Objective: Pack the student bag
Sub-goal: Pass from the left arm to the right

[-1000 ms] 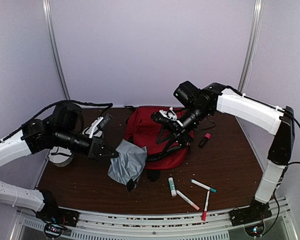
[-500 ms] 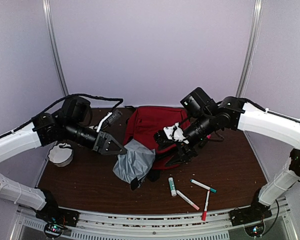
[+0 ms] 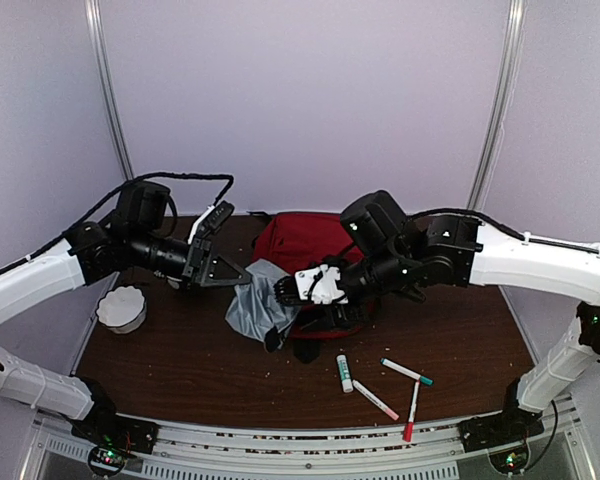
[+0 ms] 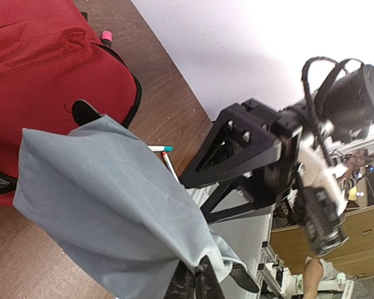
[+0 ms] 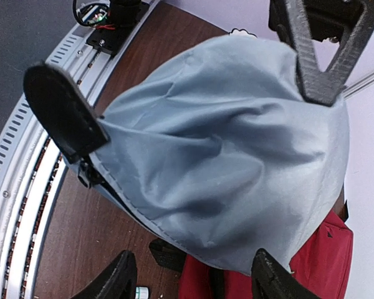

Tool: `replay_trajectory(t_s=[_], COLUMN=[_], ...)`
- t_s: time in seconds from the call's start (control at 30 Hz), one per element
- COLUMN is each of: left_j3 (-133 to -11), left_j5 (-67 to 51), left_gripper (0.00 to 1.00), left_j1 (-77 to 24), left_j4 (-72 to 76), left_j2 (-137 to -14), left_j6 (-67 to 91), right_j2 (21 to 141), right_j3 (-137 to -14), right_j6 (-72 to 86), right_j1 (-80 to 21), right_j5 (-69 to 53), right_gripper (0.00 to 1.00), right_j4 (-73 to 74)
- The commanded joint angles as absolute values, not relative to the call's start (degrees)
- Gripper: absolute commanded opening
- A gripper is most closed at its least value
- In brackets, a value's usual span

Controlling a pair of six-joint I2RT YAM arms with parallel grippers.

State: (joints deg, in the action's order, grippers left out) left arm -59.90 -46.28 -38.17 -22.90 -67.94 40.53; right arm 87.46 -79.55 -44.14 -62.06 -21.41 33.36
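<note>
One student bag (image 3: 305, 240) is lying on the table (image 3: 460, 330). Just in front of it, the left pincer (image 3: 238, 275) is pinching one grey pouch (image 3: 252, 308), and the right pincer (image 5: 193, 280) is standing spread, facing that pouch. Four markers (image 3: 344, 372) are lying nearer than the bag.

arms (image 3: 525, 250): white shells, black joints | cable (image 3: 180, 178): black | left hand (image 3: 225, 272): black

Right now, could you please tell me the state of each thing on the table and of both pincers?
left pincer: shut on the grey pouch's edge.
grey pouch: held up by one edge, draping slack.
right pincer: open, close to the pouch, gripping nothing.
student bag: lying on the table; zip state unclear.
markers: lying loose on the table.
white bowl: upright.
</note>
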Motion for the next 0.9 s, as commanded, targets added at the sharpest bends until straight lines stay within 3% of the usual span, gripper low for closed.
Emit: replay_trajectory(t_s=[0.0,0.17,0.43,0.53,0.67,0.87], left_j3=[-59.85,-58.52,-57.11,-56.65,-56.60,-56.47], left_j5=[-49.53,-50.62,-51.12,-51.38,-51.60,-52.04], left_gripper=[0.00,0.00,0.00,0.00,0.00,0.00], left_j1=[-35.95,-34.85,-34.53,-33.93,-33.03,-32.12], left_j4=[-15.38,-12.18,-9.68,-9.62,-10.19,-10.90], left_j2=[-67.38,-67.32,-67.09,-66.83,-66.24,-66.01], left_j6=[44.16,46.94,48.56,48.69,48.58,48.42], right_j2=[87.70,88.05,90.37,90.16,89.43,89.22], right_j3=[-77.23,-76.11,-76.78,-76.45,-75.48,-74.53], right_j6=[-43.62,-41.79,-39.26,-40.30,-43.22,-43.81], right_j1=[-65.39,-67.44,-68.13,-68.82,-69.20,-69.31], right_j5=[-10.61,-2.26,3.25,0.10,-5.97,-8.24], right_gripper=[0.63,0.59,0.40,0.41,0.52,0.53], right_j4=[28.88,22.76,16.46,18.41,22.40,22.97])
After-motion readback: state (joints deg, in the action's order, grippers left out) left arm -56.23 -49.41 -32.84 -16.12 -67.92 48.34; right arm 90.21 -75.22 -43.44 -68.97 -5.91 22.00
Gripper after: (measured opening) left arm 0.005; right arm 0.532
